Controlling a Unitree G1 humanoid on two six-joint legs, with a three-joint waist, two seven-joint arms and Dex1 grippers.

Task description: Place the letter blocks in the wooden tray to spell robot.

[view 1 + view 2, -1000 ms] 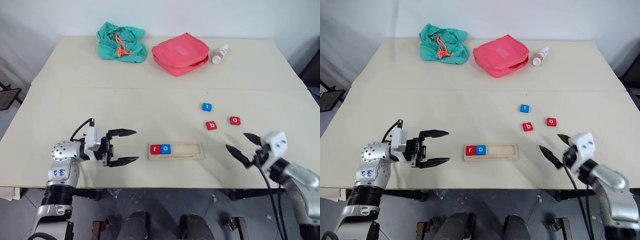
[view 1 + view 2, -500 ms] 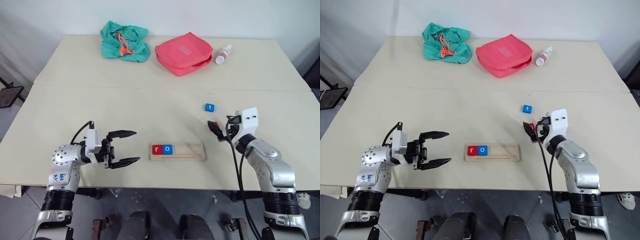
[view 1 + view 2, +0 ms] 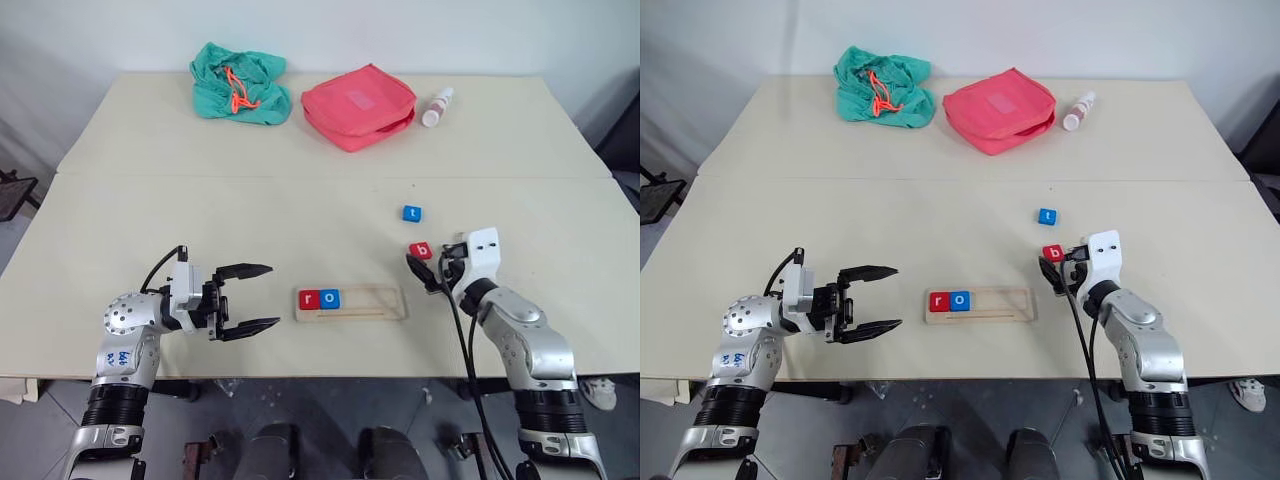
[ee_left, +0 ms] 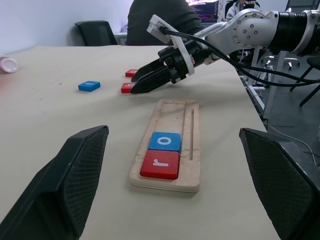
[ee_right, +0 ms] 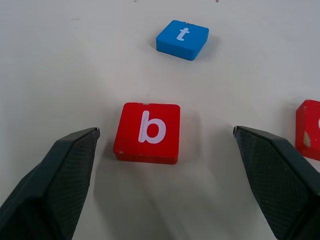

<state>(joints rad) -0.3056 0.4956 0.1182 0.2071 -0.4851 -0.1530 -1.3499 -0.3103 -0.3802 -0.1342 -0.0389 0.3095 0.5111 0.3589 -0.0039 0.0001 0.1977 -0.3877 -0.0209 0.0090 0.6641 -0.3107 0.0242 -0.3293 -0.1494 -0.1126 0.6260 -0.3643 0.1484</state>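
Two letter blocks (image 4: pixel 161 154) in the wooden tray (image 4: pixel 187 110), apparently three outside.

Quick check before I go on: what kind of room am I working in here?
Probably an office or lab workspace. The left wrist view shows a black office chair and a seated person behind the wide pale table, with lit monitors further back. The wall behind the table is plain white.
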